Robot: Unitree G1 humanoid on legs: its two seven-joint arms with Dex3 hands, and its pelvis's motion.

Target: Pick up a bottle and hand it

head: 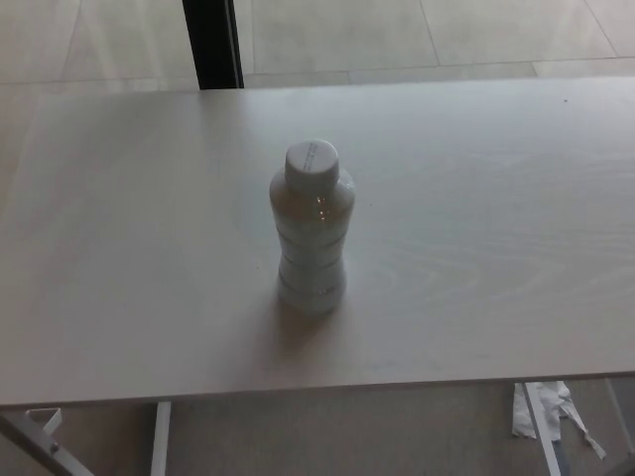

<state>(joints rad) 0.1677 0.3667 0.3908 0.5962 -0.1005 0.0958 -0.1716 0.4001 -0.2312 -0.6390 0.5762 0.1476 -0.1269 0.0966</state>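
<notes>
Bottle [313, 230] upright on table [476, 198], cap on, standing alone

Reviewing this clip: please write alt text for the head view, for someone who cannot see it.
A white bottle with its white cap on stands upright near the middle of a pale wooden table, seen from above. Neither robot hand is in view. A dark post rises beyond the table's far edge.

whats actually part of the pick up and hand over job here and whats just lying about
Belongs to the job:
- bottle, upright with its cap on, near the middle of the table

Just lying about:
- white crumpled scrap on the floor below the table's near edge
- dark post beyond the far edge
</notes>
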